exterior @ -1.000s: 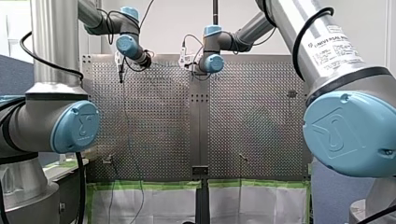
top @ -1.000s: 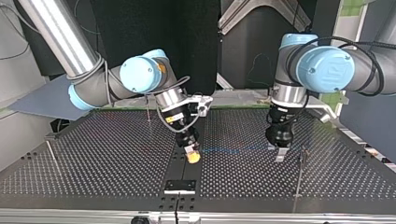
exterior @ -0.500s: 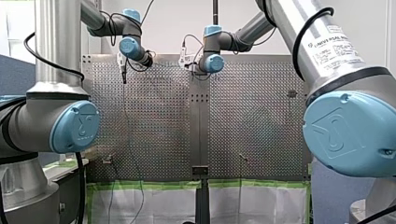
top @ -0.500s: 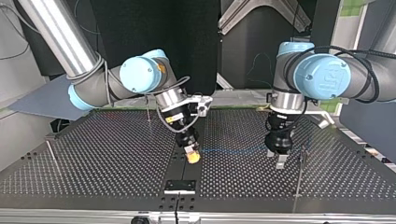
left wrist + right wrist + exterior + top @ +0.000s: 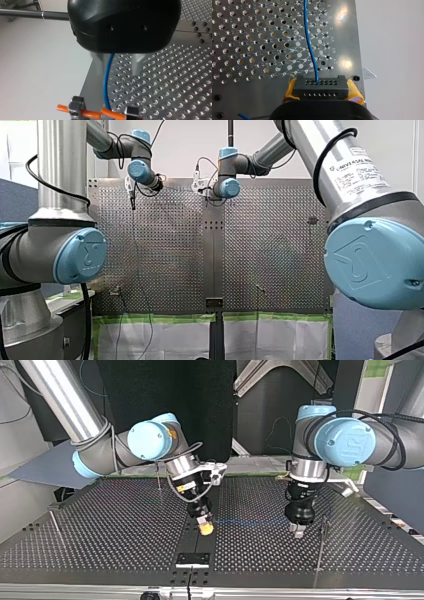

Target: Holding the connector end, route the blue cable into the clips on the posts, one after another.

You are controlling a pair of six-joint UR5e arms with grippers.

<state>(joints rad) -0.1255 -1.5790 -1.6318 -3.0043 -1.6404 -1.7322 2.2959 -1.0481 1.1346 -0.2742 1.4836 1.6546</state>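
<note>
Perforated table (image 5: 100,525) lay under both arms. My right gripper (image 5: 322,94) clamped the connector (image 5: 320,86). From it the blue cable (image 5: 308,45) ran straight between my left gripper's (image 5: 117,63) parted fingers, beside the post (image 5: 322,535) at the top view's four o'clock. Loosely guided, the cable could slip and miss its clip.

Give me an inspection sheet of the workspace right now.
Surface: perforated table, bare metal.
Job's things: connector in right gripper; blue cable runs from it to left gripper and on past the post beside that gripper.
Clutter: nothing seen.
Grippers: right shut on connector, yellow pads; left open, cable between its fingers.
Cables: black arm cable looped on my right arm.
Surroundings: green tape along the table's near edge in front view.
</note>
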